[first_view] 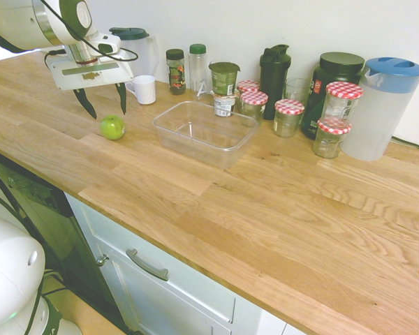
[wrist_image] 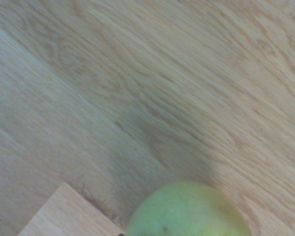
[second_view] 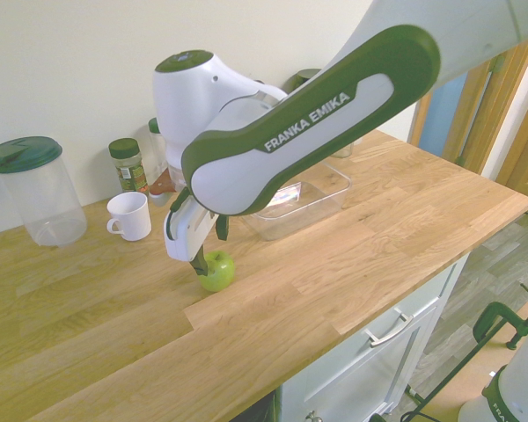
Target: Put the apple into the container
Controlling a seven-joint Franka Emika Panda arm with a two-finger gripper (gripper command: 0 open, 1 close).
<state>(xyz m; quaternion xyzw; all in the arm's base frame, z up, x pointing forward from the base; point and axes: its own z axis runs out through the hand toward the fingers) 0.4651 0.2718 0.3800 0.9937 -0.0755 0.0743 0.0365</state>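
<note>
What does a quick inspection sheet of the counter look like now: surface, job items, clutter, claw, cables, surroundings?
Surface: wooden countertop, no spills seen
Job items: green apple on the wood, outside the clear tub; tub shows no fruit inside
Clutter: white mug, red-checked-lid jars, dark shaker and blue-lidded pitcher, all along the wall side
Claw: open, above the apple, not gripping it
Cables: nothing seen lying across the apple or tub
Surroundings: white cabinet front below the counter
</note>
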